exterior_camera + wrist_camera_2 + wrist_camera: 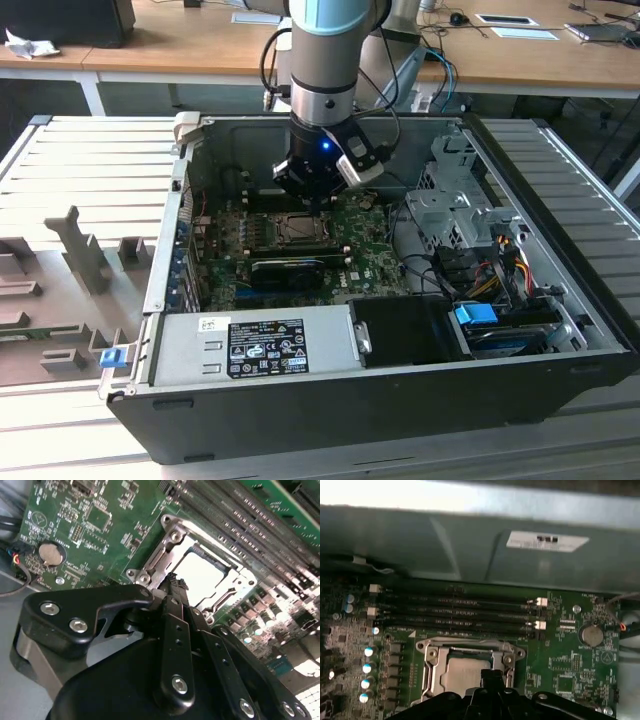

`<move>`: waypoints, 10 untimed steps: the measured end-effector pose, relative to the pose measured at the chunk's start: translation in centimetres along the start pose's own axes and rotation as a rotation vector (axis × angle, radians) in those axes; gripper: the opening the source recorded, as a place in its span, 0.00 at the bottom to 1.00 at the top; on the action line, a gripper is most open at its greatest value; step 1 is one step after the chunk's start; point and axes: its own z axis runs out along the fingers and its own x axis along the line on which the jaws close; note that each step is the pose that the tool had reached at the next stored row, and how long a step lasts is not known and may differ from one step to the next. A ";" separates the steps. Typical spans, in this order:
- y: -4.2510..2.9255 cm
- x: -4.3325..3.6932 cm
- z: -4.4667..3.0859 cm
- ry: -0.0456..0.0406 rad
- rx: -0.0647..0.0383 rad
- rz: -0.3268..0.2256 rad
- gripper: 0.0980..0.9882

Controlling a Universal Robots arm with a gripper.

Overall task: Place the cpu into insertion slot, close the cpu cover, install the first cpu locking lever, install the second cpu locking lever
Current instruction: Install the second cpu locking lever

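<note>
Here the hand (pixel 318 203) hangs low inside the open computer case (pixel 560 290), its tip just above the slot (pixel 295 229) on the green board (pixel 372 262). In the second wrist view the hand (pixel 173 584) looks clenched: its black fingers (pixel 172 611) run together to one narrow tip with no gap between them, and nothing is held there. That tip sits at the near edge of the slot (pixel 200 575), over the metal rim; whether it touches the rim I cannot tell.

The cpu (pixel 200 574) lies flat in the slot, just beyond the fingertip, its pale metal top showing through the window of the cover (pixel 167 542), which lies down around it. In the first wrist view the hand's tip (pixel 491 676) overlaps the near edge of the cpu (pixel 462 667), with the cover (pixel 470 647) framing it and the long black memory strips (pixel 460 612) just past the slot. A round coin cell (pixel 51 554) sits on the board off to one side of the hand, well apart from the slot.
</note>
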 end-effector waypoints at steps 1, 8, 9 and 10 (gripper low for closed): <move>-0.06 0.01 -0.19 0.0001 0.000 0.000 0.01; -0.52 0.03 -0.86 0.0000 0.000 0.000 0.01; -0.83 0.05 -0.88 0.0000 0.000 0.000 0.01; -1.03 0.07 -0.89 0.0000 0.000 0.000 0.01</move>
